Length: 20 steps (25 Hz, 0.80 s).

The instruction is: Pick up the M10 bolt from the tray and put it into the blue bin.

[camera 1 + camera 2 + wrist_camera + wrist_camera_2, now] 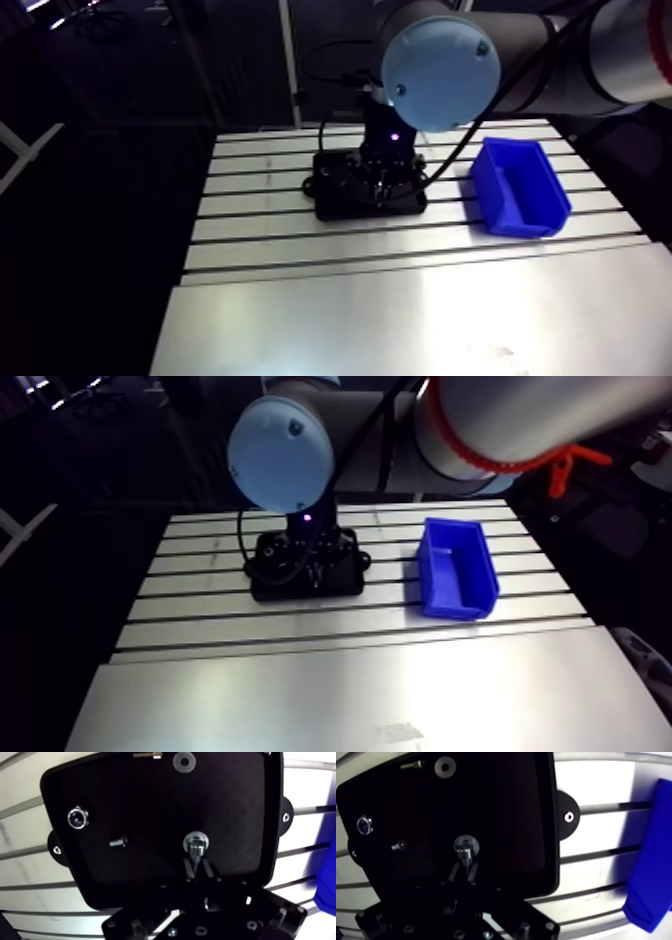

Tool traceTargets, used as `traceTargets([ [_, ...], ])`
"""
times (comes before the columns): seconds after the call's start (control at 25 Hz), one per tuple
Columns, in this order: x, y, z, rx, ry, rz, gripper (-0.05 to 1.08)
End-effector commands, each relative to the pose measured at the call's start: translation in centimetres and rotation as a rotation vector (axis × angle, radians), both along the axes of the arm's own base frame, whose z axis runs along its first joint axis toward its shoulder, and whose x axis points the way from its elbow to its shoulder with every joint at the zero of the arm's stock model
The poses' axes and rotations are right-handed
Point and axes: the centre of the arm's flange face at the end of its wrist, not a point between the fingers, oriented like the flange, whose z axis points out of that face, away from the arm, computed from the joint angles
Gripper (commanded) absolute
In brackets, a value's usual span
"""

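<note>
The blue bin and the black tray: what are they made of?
Blue bin: probably moulded plastic, judging by its even colour and slight sheen. Black tray: dull and matte, perhaps plastic or rubber; the look leaves it open.

In the wrist view the M10 bolt (196, 844) shows mainly its head; the gripper (197, 863), whose fingers are open around the shank, partly covers it. The gripper's body hides the near edge of the tray (150, 812), and the frame cuts the blue bin (648, 857). In the arm view the joint cap (440, 72) at upper centre covers the wrist, and the tray's contents are too small to tell.
</note>
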Motion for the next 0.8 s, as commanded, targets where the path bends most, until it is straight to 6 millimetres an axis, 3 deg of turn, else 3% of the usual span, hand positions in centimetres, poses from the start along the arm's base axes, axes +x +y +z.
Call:
traceTargets([
  [0.04,0.0,0.0,0.1,-0.006,0.003,0.002,0.89],
  [0.56,-1.0,0.2,3.8,0.011,0.075,0.01,0.95],
  [0.8,-1.2,0.1,7.4,0.012,0.092,0.02,0.98],
])
